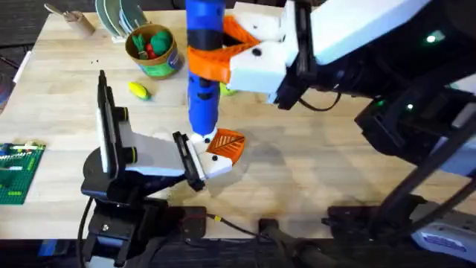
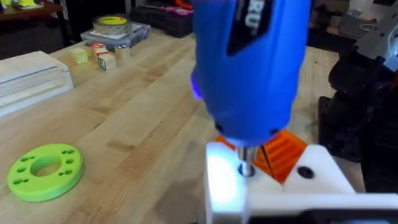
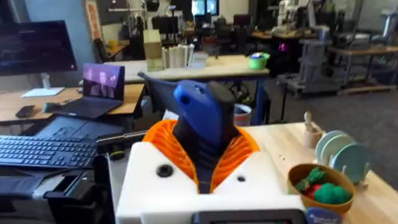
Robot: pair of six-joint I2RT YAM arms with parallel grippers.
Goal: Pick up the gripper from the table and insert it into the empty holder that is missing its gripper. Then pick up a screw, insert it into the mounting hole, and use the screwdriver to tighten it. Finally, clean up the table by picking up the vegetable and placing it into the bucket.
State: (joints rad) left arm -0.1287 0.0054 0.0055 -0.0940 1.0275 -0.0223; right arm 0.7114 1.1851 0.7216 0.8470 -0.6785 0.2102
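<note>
My right gripper [image 1: 216, 52] reaches across the table, shut on the blue screwdriver [image 1: 203, 74], which stands upright. Its metal bit [image 2: 246, 163] presses down into the white holder [image 2: 224, 180] at the end of my left arm. The orange ribbed gripper [image 1: 227, 145] sits joined to that white mount, just right of the bit. My left gripper [image 1: 219, 154] lies low over the table's middle. The screw is hidden under the bit. The yellow vegetable [image 1: 138, 91] lies on the wood left of the screwdriver. Behind it stands the green bucket [image 1: 160, 67], with red and green toys inside.
A flat green ring disc [image 2: 43, 171] lies on the table beyond the screwdriver. A plate rack [image 1: 119, 15] stands at the back left. A green studded baseplate [image 1: 18, 171] sits at the left edge. The right arm's dark body [image 1: 416, 112] fills the right side.
</note>
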